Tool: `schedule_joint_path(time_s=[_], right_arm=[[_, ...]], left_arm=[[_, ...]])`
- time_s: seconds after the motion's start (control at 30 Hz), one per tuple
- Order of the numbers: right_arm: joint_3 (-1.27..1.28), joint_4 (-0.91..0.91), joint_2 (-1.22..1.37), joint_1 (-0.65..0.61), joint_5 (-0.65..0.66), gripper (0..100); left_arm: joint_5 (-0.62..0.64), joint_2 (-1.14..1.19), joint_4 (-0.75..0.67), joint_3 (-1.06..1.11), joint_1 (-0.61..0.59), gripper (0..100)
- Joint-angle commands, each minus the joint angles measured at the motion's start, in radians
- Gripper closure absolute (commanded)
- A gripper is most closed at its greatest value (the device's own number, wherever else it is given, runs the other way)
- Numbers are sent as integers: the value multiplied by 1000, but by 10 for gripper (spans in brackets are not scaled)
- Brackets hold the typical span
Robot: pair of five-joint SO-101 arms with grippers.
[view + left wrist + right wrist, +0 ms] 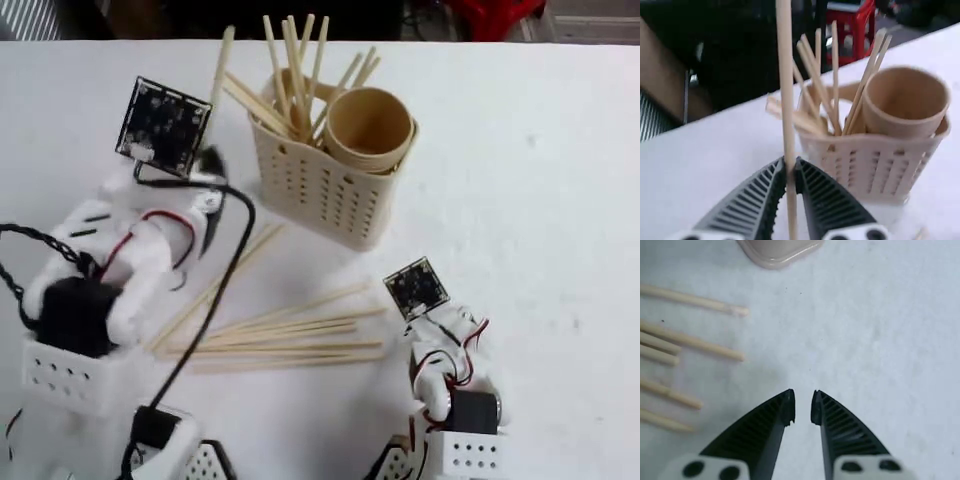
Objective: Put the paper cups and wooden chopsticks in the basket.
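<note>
- The paper cups [370, 125] sat stacked in the basket [320, 195], beside a bunch of standing chopsticks [295, 65]; that part looked done.
- The left arm's fingers [765, 195] were clamped on one upright chopstick [785, 75], held just beside the basket and not yet in it.
- Several loose chopsticks [290, 335] lay spread on the desk [540, 200], apparently most of the work left.
- The right arm's fingers [765, 432] stood slightly apart and empty, low over the desk near the loose chopsticks' ends.

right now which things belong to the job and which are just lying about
Job: cream perforated plastic basket; brown paper cups inside it; loose pale wooden chopsticks; one chopstick in the left end effector.
Lying about: black cable; red stool.
</note>
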Motion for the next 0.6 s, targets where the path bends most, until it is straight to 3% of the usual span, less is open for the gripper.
schedule_joint_path(time_s=[0.0,0.1,0.17,0.43,0.57], right_arm=[[9,-8,-5,-4,6,929],[9,-8,-5,-5,6,929],[9,-8,-5,-5,6,929],[9,-8,-5,-5,6,929],[9,-8,-5,-5,6,929]], left_arm=[[21,8,-292,-18,74,977],[2,97,-489,-63,110,977],[3,180,-543,-127,117,976],[5,529,-543,-460,110,976],[5,618,-453,-580,110,976]])
